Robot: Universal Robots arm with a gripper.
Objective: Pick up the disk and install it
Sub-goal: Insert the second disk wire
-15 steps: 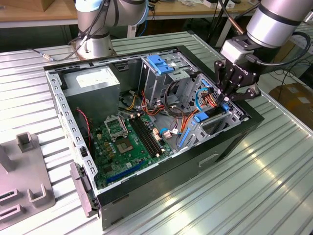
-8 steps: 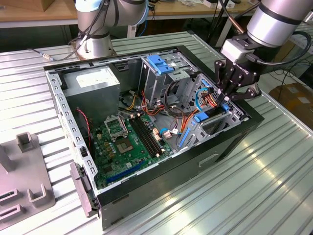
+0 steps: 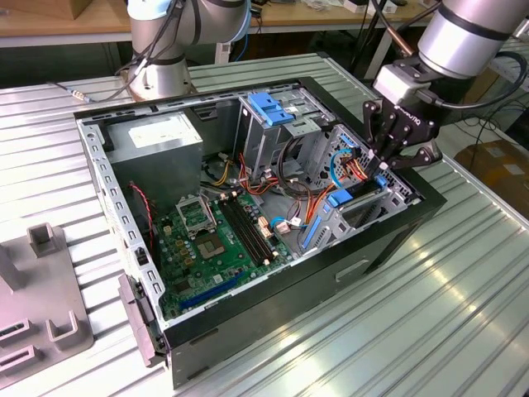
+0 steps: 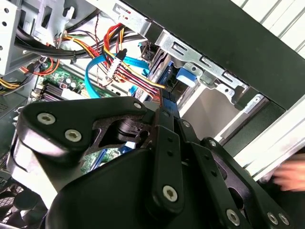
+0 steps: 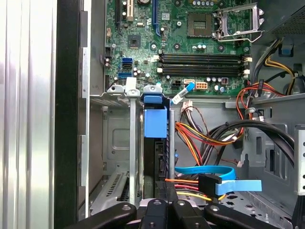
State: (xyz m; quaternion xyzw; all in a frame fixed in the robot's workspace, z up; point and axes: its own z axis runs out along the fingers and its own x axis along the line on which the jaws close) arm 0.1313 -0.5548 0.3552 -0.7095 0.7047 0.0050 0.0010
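Observation:
The disk point(image 5: 155, 121) stands on edge in the low drive bay at the case's corner on the exterior view's right. I see it edge-on, a dark slab with a bright blue carrier tab at its far end point(image 3: 340, 198). My gripper point(image 3: 380, 165) reaches down into that bay from above. In both wrist views its black fingers point(image 5: 152, 210) are shut together at the disk's near end. The gripper point(image 5: 165, 202) is shut. The disk's flat faces are hidden by the bay's metal walls point(image 5: 135, 143).
Red, yellow and orange wire bundles point(image 5: 200, 136) and a blue flat cable point(image 5: 209, 171) lie close beside the bay. The tall drive cage with its blue bracket point(image 3: 269, 107) stands behind, the motherboard point(image 3: 215, 240) further in. A blurred hand point(image 4: 290, 174) shows outside the case wall.

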